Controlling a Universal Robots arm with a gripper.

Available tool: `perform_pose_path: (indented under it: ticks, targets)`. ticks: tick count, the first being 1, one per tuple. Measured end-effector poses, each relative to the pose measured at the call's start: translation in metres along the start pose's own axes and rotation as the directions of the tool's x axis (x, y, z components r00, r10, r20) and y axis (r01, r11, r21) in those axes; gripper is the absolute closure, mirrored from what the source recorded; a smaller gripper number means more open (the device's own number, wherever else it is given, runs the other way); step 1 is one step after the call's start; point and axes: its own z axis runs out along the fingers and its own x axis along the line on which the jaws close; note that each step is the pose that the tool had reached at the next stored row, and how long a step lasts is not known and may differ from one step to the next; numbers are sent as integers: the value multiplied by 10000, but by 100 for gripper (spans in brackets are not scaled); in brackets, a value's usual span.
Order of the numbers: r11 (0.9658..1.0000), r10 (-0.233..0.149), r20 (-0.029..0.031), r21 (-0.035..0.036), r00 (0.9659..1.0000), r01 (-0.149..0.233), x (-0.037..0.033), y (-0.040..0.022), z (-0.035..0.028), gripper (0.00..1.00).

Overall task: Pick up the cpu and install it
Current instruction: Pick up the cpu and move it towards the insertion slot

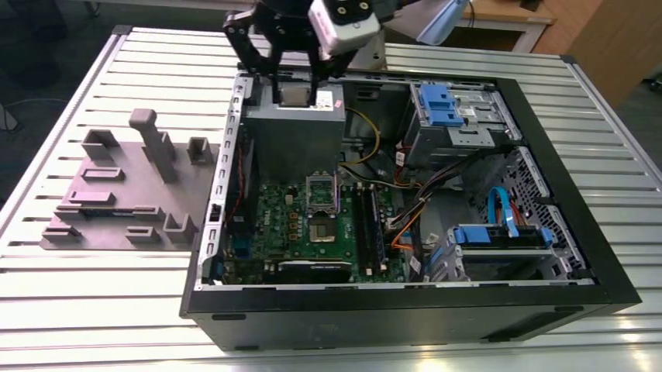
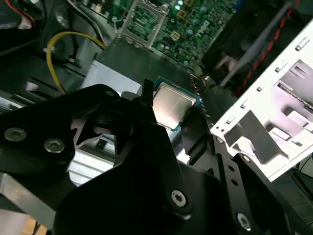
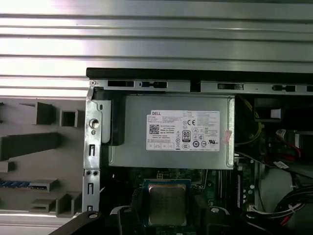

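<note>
The cpu (image 1: 294, 95), a small square chip with a shiny silver top, hangs between the black fingers of my gripper (image 1: 294, 90), which is shut on its edges. It hovers above the grey power supply (image 1: 294, 136) at the back of the open computer case (image 1: 414, 293). Both wrist views show the cpu (image 2: 169, 104) (image 3: 167, 201) clamped in the gripper (image 2: 172, 110) (image 3: 167, 209). The motherboard's socket (image 1: 325, 229), with its metal frame (image 1: 321, 188) raised, lies further forward in the case. That frame (image 2: 142, 19) also appears in the second wrist view.
A grey-mauve plastic tray (image 1: 104, 221) with upright blocks sits on the slatted table (image 1: 104, 310), on the exterior view's left of the case. Inside the case are blue drive brackets (image 1: 439, 105), cable bundles (image 1: 414, 205) and a yellow wire (image 2: 58, 44).
</note>
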Motion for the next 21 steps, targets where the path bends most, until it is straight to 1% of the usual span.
perform_pose_path:
  ticks: [3, 5, 7, 11, 12, 13, 16, 21]
  targets:
    - [10000, 0, -1, -1, 10000, 0, -140, -2, 12, 53]
    - [10000, 0, -1, -1, 10000, 0, -211, -5, 21, 53]
    - [10000, -1, -2, 1, 10000, 1, -220, -44, 28, 53]
    - [10000, 0, 5, 0, 10000, 0, -219, -195, 57, 53]
    - [10000, 1, 6, 0, 10000, -1, -219, -228, 68, 53]
    - [10000, 3, 7, -3, 10000, -3, -227, -247, 82, 53]
    - [10000, 5, 6, 0, 10000, -5, -290, -278, 122, 53]
    - [10000, 4, 6, 0, 10000, -4, -445, -302, 168, 53]
